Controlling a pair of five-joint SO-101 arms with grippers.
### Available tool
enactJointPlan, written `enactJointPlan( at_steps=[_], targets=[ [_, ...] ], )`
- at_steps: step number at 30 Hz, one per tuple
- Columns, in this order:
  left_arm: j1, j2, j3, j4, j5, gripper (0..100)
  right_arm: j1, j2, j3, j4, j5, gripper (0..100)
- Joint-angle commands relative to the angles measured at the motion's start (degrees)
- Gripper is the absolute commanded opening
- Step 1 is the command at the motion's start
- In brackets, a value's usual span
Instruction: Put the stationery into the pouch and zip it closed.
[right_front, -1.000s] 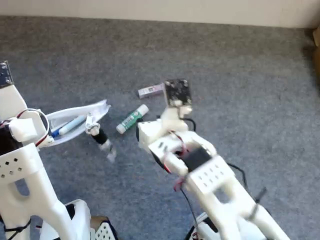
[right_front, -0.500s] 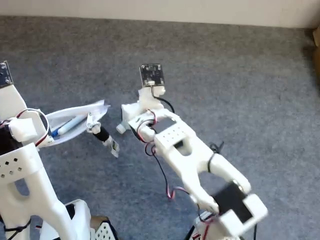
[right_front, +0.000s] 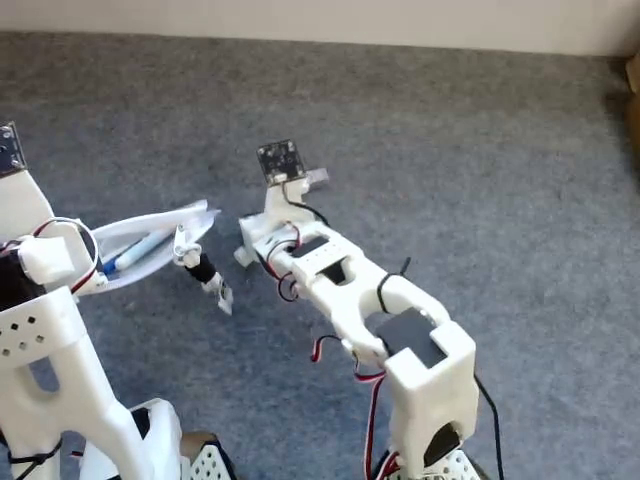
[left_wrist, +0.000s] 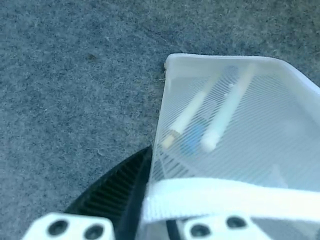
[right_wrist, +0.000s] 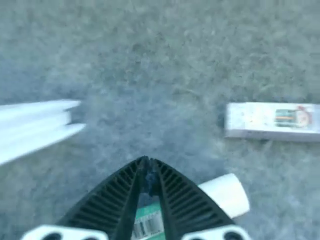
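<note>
Lying beneath the right gripper (right_wrist: 145, 161), pressed nearly together, the glue stick (right_wrist: 225, 196) is judged light, rigid, best pinched mid-barrel.

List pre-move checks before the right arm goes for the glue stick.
1. Left gripper clamped on the pouch: ok.
2. Pouch open to take items: ok, its mouth looks spread in the high view.
3. Pens inside the pouch: ok, seen through its wall.
4. Right gripper around the glue stick: not ok. The fingers meet at the tips and the stick lies under them.
5. Small white box stowed: not ok, it lies outside the pouch.
6. Zip ready to close: cannot tell.
</note>
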Motion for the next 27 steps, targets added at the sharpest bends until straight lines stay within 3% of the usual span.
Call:
enactJointPlan(
  at_steps=[1, 11, 21, 27],
  targets=[
    [-1.0, -1.0, -0.1, -1.0, 0.8, 1, 3.9, -1.4, -2.3, 2.7, 1.1, 0.4],
    [-1.0, -1.0, 0.0, -1.0, 0.8, 1, 7.3, -10.1, -2.1, 37.0, 1.1, 0.4],
    [-1.0, -1.0, 0.0, -1.0, 0.8, 1, 8.8, -18.6, -1.9, 57.1, 1.2, 0.8],
    [-1.0, -1.0, 0.0, -1.0, 0.8, 1, 8.6, -24.9, -2.2, 63.3, 0.4, 1.1]
  ],
)
